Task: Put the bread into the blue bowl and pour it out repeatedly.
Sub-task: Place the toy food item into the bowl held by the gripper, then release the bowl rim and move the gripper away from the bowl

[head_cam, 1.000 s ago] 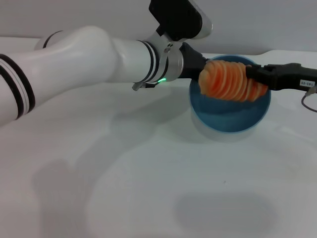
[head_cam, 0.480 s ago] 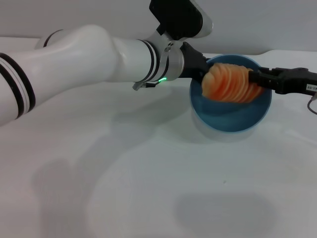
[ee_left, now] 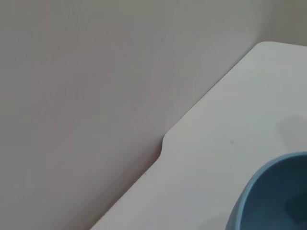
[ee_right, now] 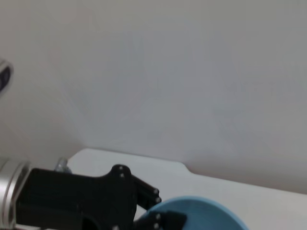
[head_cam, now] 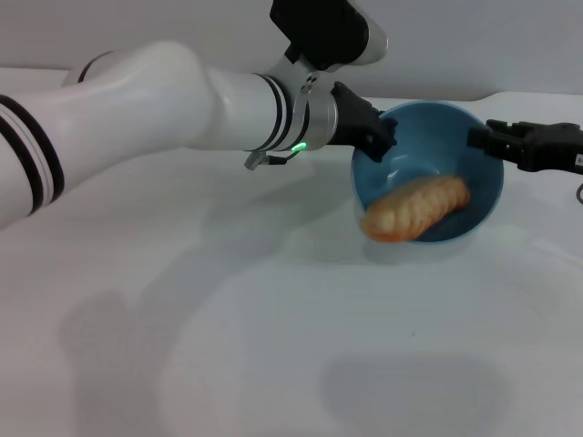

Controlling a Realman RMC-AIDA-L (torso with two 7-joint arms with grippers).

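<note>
The blue bowl [head_cam: 485,193] is tilted on its side with its opening facing me, at the far right of the white table [head_cam: 273,346]. My left gripper [head_cam: 383,138] is shut on the bowl's left rim. The bread [head_cam: 415,209] lies loose inside the bowl, its near end poking over the lower rim. My right gripper [head_cam: 480,138] is open and empty at the bowl's right rim, just above the bread. The bowl's rim also shows in the left wrist view [ee_left: 268,191] and the right wrist view [ee_right: 201,211], where the left gripper [ee_right: 148,211] pinches it.
A pale wall [head_cam: 474,36] runs close behind the table's far edge. The left arm [head_cam: 137,109] stretches across the table's far left part. A cable [head_cam: 569,182] hangs by the right arm.
The right gripper let go of the bread and drew back to the right. The bread dropped into the bowl and slid toward its lower rim. The bowl is still tipped toward me.
</note>
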